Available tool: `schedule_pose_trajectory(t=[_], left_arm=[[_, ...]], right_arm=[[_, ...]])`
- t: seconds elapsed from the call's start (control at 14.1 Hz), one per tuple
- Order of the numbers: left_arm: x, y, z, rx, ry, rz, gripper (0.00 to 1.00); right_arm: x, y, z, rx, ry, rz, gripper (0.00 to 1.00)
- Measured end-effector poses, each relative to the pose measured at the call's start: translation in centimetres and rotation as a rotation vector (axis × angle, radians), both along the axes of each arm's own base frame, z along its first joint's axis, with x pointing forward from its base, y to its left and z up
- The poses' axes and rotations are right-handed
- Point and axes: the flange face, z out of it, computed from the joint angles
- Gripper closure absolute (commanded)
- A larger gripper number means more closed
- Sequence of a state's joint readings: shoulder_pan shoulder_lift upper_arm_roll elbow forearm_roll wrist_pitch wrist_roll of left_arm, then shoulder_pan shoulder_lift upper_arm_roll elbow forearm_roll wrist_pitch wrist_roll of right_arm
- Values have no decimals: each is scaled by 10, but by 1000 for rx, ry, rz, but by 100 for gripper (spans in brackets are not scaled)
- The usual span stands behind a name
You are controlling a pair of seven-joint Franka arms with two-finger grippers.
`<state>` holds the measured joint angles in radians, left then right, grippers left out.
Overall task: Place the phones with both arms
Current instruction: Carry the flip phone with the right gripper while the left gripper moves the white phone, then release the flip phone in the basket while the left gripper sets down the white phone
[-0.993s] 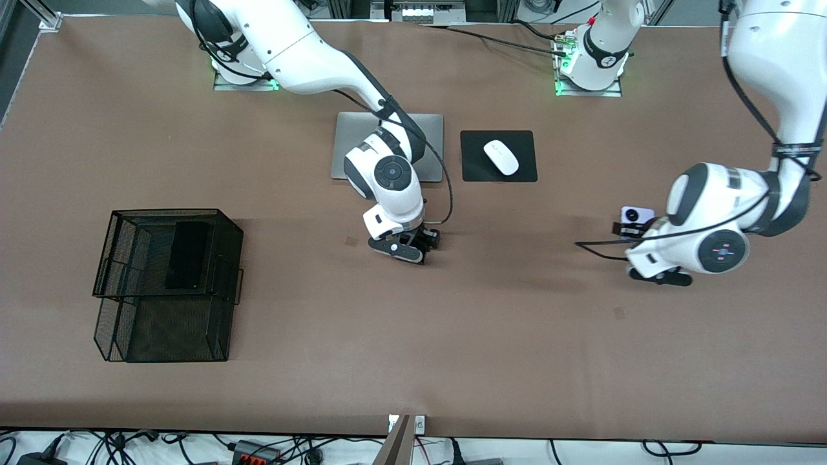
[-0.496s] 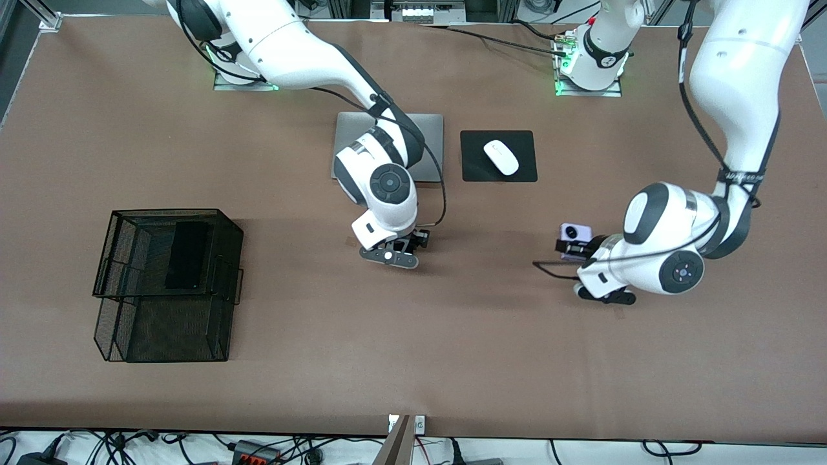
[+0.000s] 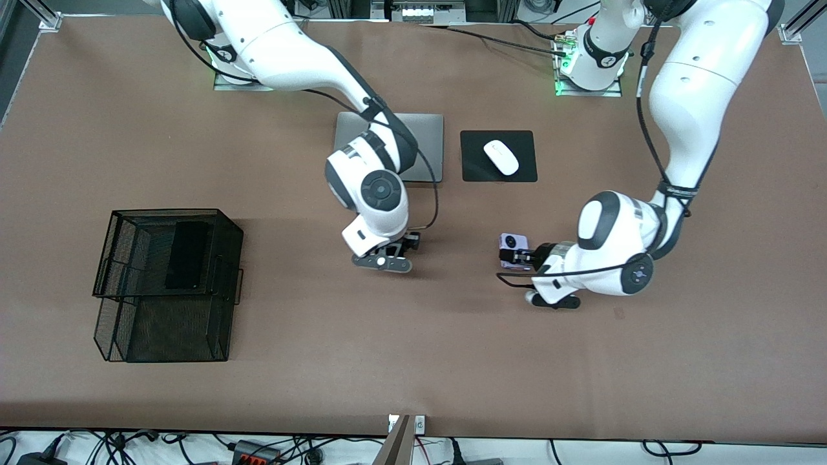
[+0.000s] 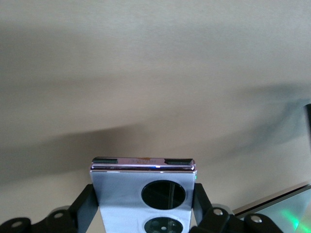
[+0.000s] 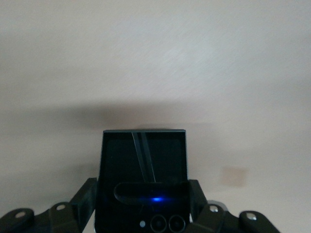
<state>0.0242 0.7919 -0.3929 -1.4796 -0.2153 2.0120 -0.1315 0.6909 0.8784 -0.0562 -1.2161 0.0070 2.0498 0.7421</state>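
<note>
Over at the right arm's end of the tabletop sits the black wire basket, and the long slim black phone is lying flat in its upper tray. Moving along, the right end effector hangs low over the bare brown surface in the middle of the table, nearer the front camera than the silver laptop. Its wrist view gives it away: the fingers are clamped on either side of the small black flip phone, which it carries clear of the surface with a shadow underneath. Next along, beside the laptop, the white mouse rests on its black mouse pad, well apart from both end effectors. And toward the left arm's end, the left end effector is also up over open tabletop, gripping the lavender flip phone; the wrist camera shows the fingers pressed to both edges of the phone, its two black circles facing the camera and the phone held level above the surface.
</note>
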Motion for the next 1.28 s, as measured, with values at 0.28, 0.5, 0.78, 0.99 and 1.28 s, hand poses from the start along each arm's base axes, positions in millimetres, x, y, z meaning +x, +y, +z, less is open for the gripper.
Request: schedule_pose_trajectory(t=[0.28, 0.5, 0.78, 0.99, 1.28], left_arm=[[5, -6, -5, -30, -33, 39, 64], [-6, -69, -10, -120, -73, 85, 63], [-41, -155, -43, -176, -99, 86, 62], [-64, -203, -54, -189, -108, 39, 0], [-60, -216, -43, -205, -181, 56, 0]], right_arm=[[34, -75, 62, -40, 75, 60, 67], [55, -157, 127, -44, 135, 87, 67], [67, -293, 177, -17, 215, 146, 68], [77, -408, 174, 28, 267, 184, 67], [77, -493, 155, 58, 300, 199, 67]])
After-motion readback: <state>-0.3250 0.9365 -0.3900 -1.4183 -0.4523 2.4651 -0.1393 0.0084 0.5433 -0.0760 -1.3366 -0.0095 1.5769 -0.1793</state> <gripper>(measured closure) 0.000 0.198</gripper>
